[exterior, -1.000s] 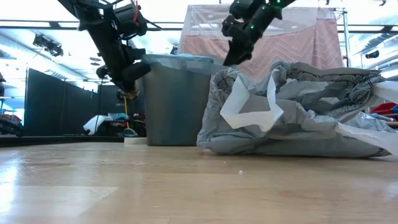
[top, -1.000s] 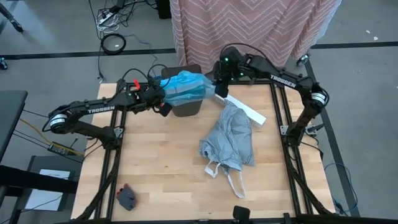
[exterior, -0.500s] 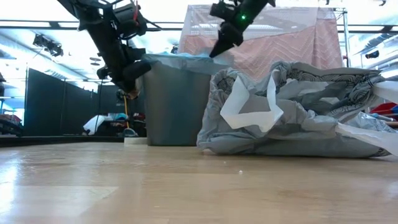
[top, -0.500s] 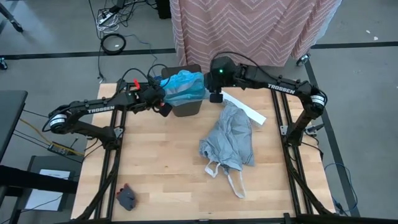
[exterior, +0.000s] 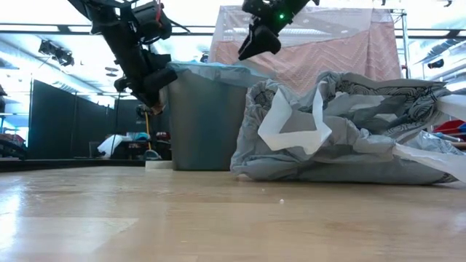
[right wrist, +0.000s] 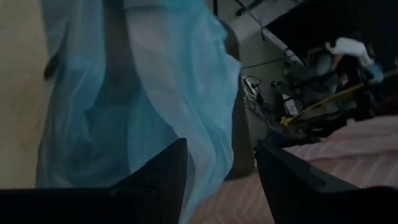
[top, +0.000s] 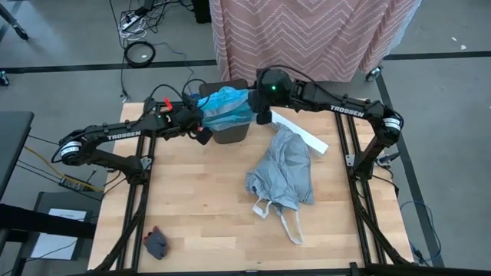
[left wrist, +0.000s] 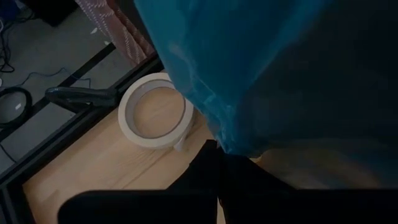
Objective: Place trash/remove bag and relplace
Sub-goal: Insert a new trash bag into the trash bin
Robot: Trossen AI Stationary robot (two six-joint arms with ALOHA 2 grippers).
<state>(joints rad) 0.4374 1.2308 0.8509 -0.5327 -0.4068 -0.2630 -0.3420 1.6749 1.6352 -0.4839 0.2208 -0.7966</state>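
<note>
A translucent turquoise-blue bag (top: 228,107) is draped over the top of a dark grey bin (top: 230,132) at the table's far edge. My left gripper (top: 201,123) is at the bin's left side, shut on the blue bag. My right gripper (top: 262,106) hovers open just above the bin's right rim (exterior: 244,69). The blue bag (right wrist: 143,106) shows ahead of its fingers. The light grey bag (top: 284,172) lies crumpled on the table, right of centre, loop handles (top: 280,218) toward the near edge. No trash shows. My left gripper holds the blue bag by its edge (left wrist: 227,146) at the bin's left side, pinched between the two fingers. The fingers (left wrist: 205,180) come slanting down from the table's left. The bag runs from the hold up over the bin's rim (exterior: 175,69).
A long white box (top: 301,132) lies between the bin and the grey bag. A white tape ring (left wrist: 155,112) rests on the table behind the bin's left side. A small dark object (top: 156,244) sits near the front left corner. Bare wood lies across the near left.
My right gripper has swung toward the table's left, from beside the white box to above the bin's right rim, rising a little and rolling about its own axis. The left gripper and the blue bag on the bin have stayed put.
</note>
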